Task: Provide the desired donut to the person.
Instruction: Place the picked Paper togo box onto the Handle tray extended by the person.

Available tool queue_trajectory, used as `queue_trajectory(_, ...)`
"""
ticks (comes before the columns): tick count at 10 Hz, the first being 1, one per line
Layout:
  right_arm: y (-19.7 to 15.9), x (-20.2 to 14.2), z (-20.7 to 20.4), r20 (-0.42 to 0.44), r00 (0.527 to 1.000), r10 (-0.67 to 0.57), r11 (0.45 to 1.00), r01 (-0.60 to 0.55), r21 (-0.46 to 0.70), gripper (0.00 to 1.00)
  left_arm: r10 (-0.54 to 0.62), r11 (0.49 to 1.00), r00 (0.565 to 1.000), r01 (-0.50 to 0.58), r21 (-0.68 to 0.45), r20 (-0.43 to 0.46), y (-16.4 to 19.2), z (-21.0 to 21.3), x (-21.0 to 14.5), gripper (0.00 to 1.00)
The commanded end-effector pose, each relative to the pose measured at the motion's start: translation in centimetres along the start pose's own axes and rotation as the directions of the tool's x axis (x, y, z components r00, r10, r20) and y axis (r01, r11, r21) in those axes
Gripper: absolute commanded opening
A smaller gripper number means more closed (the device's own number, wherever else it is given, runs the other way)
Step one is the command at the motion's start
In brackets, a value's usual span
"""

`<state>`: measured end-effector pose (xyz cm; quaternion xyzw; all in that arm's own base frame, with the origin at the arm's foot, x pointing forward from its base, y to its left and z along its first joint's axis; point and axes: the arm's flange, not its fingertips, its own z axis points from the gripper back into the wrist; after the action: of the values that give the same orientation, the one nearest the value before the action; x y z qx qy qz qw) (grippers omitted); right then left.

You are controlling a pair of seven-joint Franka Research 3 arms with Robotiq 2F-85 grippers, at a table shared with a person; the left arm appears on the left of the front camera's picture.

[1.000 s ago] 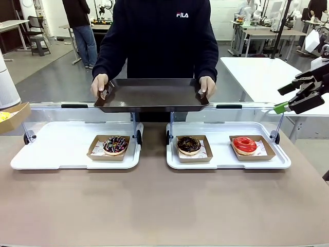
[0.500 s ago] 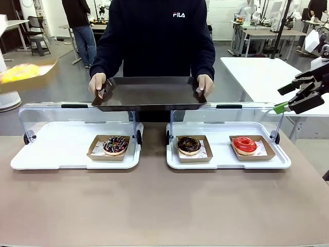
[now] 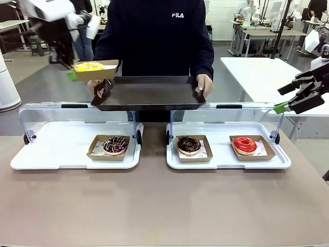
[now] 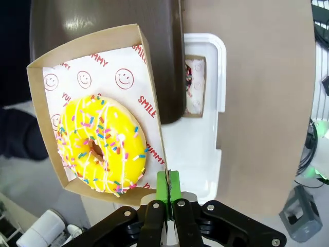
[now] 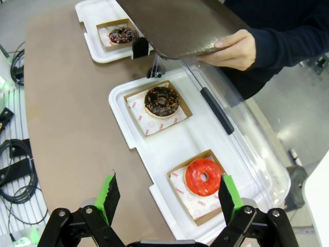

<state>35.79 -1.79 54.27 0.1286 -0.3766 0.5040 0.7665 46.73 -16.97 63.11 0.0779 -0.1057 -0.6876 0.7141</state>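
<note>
Our left gripper pinches the rim of the paper box with the yellow donut, over the left edge of the person's dark tray — our right gripper stands open.

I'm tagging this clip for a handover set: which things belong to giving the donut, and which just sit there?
In the job: left gripper, shut on the cardboard tray; yellow donut in it; the person; the dark serving tray held out.
Lying about: sprinkled chocolate donut; crumb-topped chocolate donut; red donut; left white tray; right white tray; right gripper, open.
</note>
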Motion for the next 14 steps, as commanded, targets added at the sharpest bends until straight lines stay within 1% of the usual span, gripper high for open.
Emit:
queue_trajectory(1,0.0,-0.2,-0.2,0.028,1.000,0.004,1.000,-0.005,0.015,1.00,-0.101,0.994,0.995,0.101,0.045,-0.015,1.4,-1.2,2.7,0.01)
queue_trajectory(2,0.0,-0.2,-0.2,0.028,1.000,0.004,1.000,-0.005,0.015,1.00,-0.131,0.990,0.991,0.132,0.051,-0.027,1.7,-2.2,4.0,0.01)
queue_trajectory(3,0.0,-0.2,-0.2,0.028,1.000,0.004,1.000,-0.005,0.015,1.00,-0.158,0.985,0.986,0.161,0.065,-0.059,1.8,-2.9,4.9,0.01)
queue_trajectory(5,0.0,-0.2,-0.2,0.028,1.000,0.004,1.000,-0.005,0.015,1.00,-0.241,0.965,0.968,0.247,0.088,-0.073,1.6,-5.0,7.3,0.01)
queue_trajectory(6,0.0,-0.2,-0.2,0.028,1.000,0.004,1.000,-0.005,0.015,1.00,-0.260,0.964,0.964,0.263,0.046,-0.061,2.3,-6.3,7.8,0.01)
queue_trajectory(7,0.0,-0.2,-0.2,0.028,1.000,0.004,1.000,-0.005,0.015,1.00,-0.282,0.958,0.958,0.284,0.039,-0.052,2.6,-6.9,7.9,0.01)
queue_trajectory(9,0.0,-0.2,-0.2,0.028,1.000,0.004,1.000,-0.005,0.015,1.00,-0.276,0.960,0.961,0.277,0.047,-0.028,3.5,-8.2,7.7,0.01)
queue_trajectory(11,0.0,-0.2,-0.2,0.028,1.000,0.004,1.000,-0.005,0.015,1.00,-0.246,0.966,0.968,0.249,0.071,-0.047,4.2,-9.3,7.5,0.01)
queue_trajectory(14,0.0,-0.2,-0.2,0.028,1.000,0.004,1.000,-0.005,0.015,1.00,-0.185,0.982,0.982,0.185,0.025,-0.028,4.4,-10.1,7.4,0.01)
